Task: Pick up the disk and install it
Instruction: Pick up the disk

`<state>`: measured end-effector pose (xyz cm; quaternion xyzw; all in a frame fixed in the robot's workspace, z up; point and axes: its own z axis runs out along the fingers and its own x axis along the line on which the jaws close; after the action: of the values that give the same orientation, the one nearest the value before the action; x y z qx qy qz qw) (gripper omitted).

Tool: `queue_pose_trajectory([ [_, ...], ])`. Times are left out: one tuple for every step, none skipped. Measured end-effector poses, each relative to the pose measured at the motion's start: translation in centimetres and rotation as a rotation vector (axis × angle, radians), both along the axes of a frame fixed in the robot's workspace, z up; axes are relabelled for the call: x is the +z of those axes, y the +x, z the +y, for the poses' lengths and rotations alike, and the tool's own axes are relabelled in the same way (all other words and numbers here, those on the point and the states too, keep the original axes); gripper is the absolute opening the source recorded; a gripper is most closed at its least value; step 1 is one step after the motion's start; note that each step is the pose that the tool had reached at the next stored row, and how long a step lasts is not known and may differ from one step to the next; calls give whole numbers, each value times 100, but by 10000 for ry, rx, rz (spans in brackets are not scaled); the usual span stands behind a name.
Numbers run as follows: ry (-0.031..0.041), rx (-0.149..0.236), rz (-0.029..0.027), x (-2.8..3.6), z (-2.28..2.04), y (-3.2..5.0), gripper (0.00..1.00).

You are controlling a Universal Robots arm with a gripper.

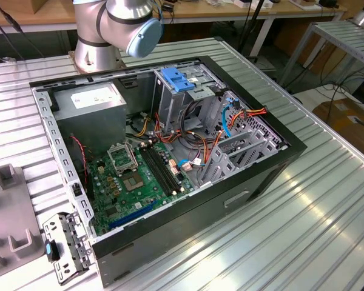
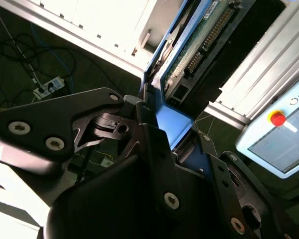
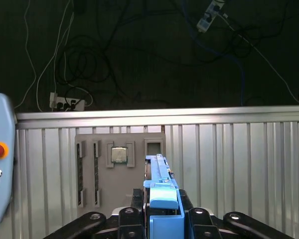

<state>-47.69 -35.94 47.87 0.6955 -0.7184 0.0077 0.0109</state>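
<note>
Disk: flat grey metal hard disk with blue plastic side rails (image 3: 162, 198), seen edge-on in the first wrist view, so mostly the blue rail and a thin grey edge show. The second wrist view gets its green circuit-board face (image 2: 197, 47) with a row of connector pins.
Where the disk is: up in the gripper's grip, off the table.
Gripper: black 2-finger gripper (image 3: 162, 221) is clamped on the disk, 1 black finger (image 2: 154, 149) pressed to each side.
Behind the disk: grey plastic fixture tray (image 3: 89, 172) holding a square silver processor chip (image 3: 119, 155), lying on the ribbed aluminium table (image 3: 239, 159).
Case: big open black computer case (image 1: 273, 160) on that table, with a green motherboard (image 1: 139, 176), a grey power-supply box (image 1: 91, 106) and a light-blue ribbed latch (image 1: 177, 80) inside.
</note>
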Motion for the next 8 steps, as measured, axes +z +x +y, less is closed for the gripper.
queue_pose_trajectory([
  [0,0,0,7,0,0,37],
  [0,0,1,17,0,0,37],
  [0,0,2,25,0,0,37],
  [0,0,2,32,0,0,37],
  [0,0,3,42,0,0,37],
  [0,0,4,49,0,0,37],
  [0,0,5,58,0,0,37],
  [-1,0,7,68,0,0,37],
])
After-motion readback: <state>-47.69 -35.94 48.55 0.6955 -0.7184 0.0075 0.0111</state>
